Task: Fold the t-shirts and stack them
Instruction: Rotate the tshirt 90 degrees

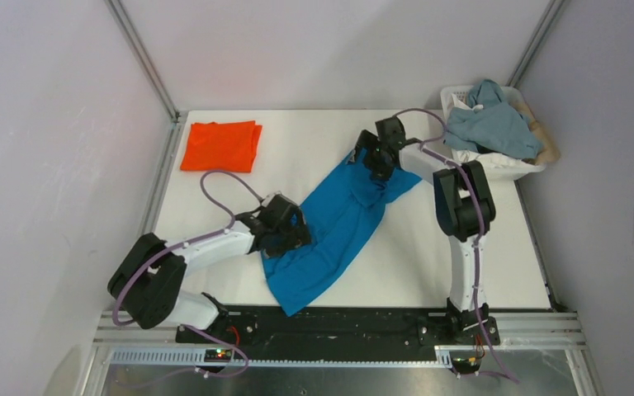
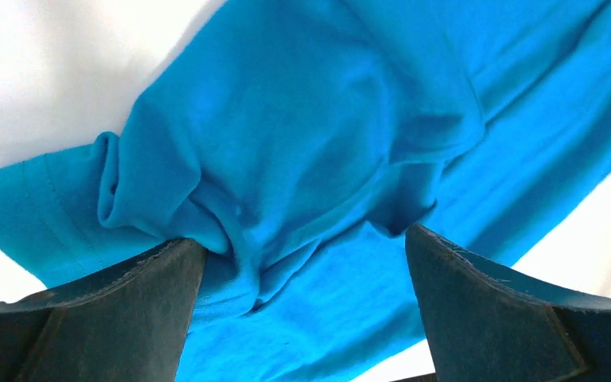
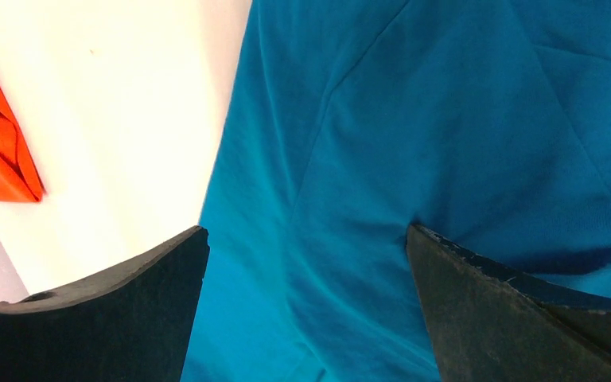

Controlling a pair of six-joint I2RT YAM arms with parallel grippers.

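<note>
The blue t-shirt point(image 1: 340, 221) lies diagonally across the middle of the tabletop point(image 1: 429, 256). The left gripper point(image 2: 302, 247) is spread wide over a bunched fold at its left edge, and the right gripper point(image 3: 306, 239) is spread wide over its far end. The orange t-shirt point(image 1: 221, 146) lies folded in the far left corner.

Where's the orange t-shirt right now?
In the top view, the orange t-shirt lies folded at the far left corner of the table, apart from the blue t-shirt stretched diagonally across the middle.

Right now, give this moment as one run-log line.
blue t-shirt: unfolded | orange t-shirt: folded, far-left | left gripper: jaws open, over blue | right gripper: jaws open, over blue
</note>
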